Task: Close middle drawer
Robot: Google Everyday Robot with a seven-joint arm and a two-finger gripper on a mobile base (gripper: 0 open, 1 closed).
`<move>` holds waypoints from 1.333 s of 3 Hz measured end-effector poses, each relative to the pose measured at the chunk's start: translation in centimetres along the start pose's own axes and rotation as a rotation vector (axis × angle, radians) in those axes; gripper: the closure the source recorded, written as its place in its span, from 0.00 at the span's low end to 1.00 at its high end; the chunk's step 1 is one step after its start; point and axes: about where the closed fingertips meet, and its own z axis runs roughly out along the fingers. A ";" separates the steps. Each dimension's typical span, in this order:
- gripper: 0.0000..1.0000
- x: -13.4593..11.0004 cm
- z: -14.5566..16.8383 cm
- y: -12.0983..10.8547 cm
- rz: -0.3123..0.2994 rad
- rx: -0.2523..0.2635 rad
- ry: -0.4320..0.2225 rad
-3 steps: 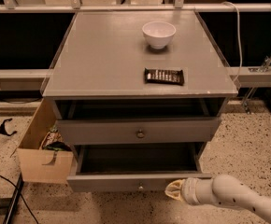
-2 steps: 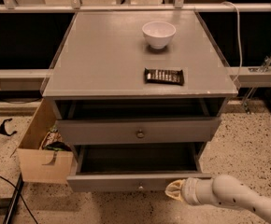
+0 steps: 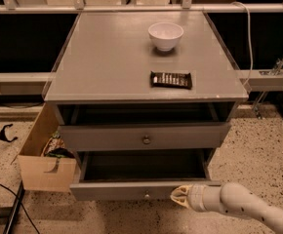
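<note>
The middle drawer (image 3: pixel 117 191) is the wide, shallow grey drawer pulled out low on the cabinet. Its inside is dark and its low flat front has a small round knob (image 3: pixel 146 195). My gripper (image 3: pixel 176 197) comes in from the lower right on a white arm (image 3: pixel 249 209). Its pale fingertips are drawn together, empty, against the right part of the drawer's front, just right of the knob. Above it sits the taller grey drawer front (image 3: pixel 144 136) with a larger knob, slightly out from the cabinet.
On the cabinet top (image 3: pixel 102 57) stand a white bowl (image 3: pixel 165 35) and a dark snack bar (image 3: pixel 171 80). A tan cardboard box (image 3: pixel 46 172) stands against the cabinet's left side. Cables lie on the speckled floor at left. A rail runs behind.
</note>
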 end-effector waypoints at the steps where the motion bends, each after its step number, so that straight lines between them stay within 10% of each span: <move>1: 1.00 -0.6 1.4 -2.1 -0.027 0.052 -0.031; 4: 1.00 -1.8 4.6 -7.5 -0.052 0.155 -0.076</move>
